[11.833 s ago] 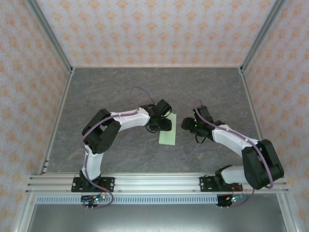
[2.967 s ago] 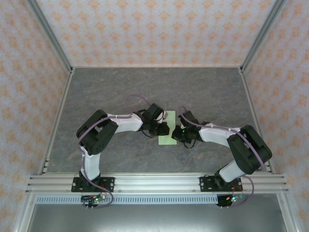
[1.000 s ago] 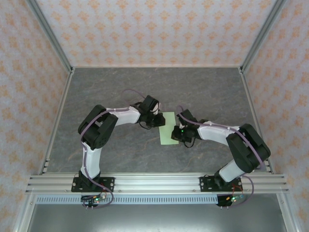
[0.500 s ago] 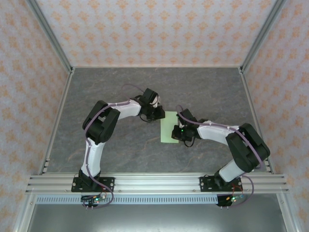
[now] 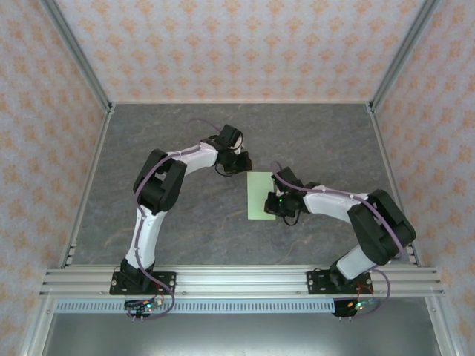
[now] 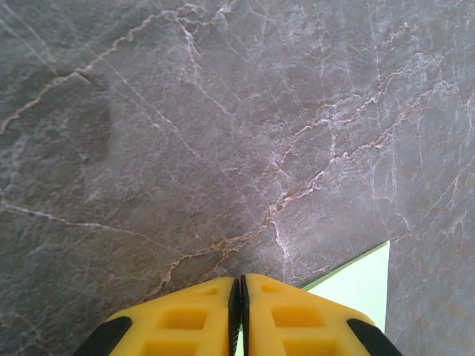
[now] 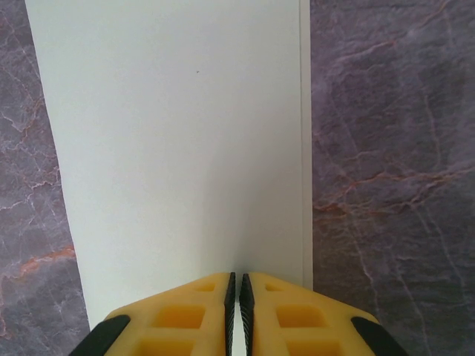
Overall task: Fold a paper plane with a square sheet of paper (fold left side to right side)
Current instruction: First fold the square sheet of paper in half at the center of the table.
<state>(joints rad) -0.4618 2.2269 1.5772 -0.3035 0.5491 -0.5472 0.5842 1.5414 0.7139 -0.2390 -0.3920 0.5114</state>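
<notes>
sheet: thin, matte, pale-green square sheet of paper [image 5: 258, 194] lies flat mid-surface, doubled into a tall rectangle between the two wrists.
layers: the right wrist view shows a thin strip of the lower layer past the top layer's edge, so the edges sit slightly off.
right fingers: yellow right fingers [image 7: 194, 315] are together with nothing between them, tips over the sheet near that doubled edge. I can't tell if they touch it.
left fingers: yellow left fingers [image 6: 185, 320] are together and hold nothing. They sit over bare grey marbled surface [image 5: 163, 141], just beside the sheet's far corner.
risk 1: only one likely contact on the sheet, so a sideways push from the right tips probably pivots or slides it.
risk 2: pressing now likely sets the crease with the layer offset baked in, and later folds inherit the skew.
risk 3: with the far end unpinned, the top layer may spring up.
risk 4: the wrists are near each other across the sheet, so a crossing move could clash.
around: patterned orange-and-white walls [image 5: 237, 44] and an aluminium rail [image 5: 237, 282], both well apart from the sheet.
in the way: the right wrist overhangs the sheet's right edge and hides part of it from above.
</notes>
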